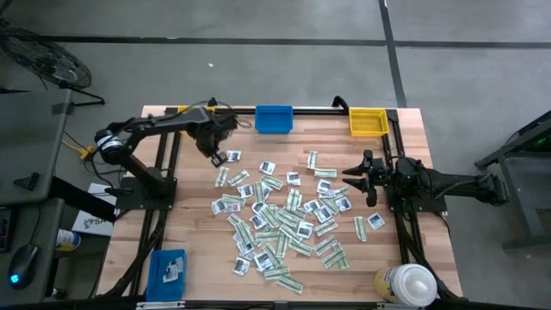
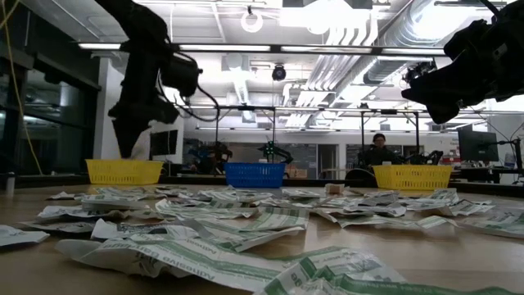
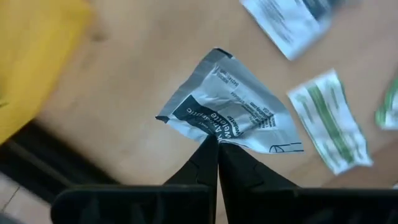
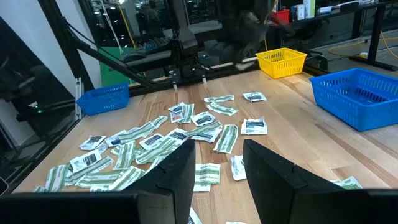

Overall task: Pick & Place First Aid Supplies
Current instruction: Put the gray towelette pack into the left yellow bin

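Dozens of first aid supplies [image 1: 284, 220] are lying scattered across the middle of the wooden worktop [image 1: 198, 250], squarish white packets mixed with narrow green-and-white strips. The left hand [image 1: 217, 158] is pinching one crumpled white packet [image 3: 230, 112] by its edge, fingers pressed together on the paper (dark printing is showing on the wrapper), near the pile's far left edge. The right hand [image 1: 351, 175] is hanging above the pile's right side with its fingers apart, gripping nothing. A blue bin [image 1: 274, 119] and a yellow bin [image 1: 368, 121] are standing along the far edge, another blue bin [image 1: 166, 271] at the near left corner.
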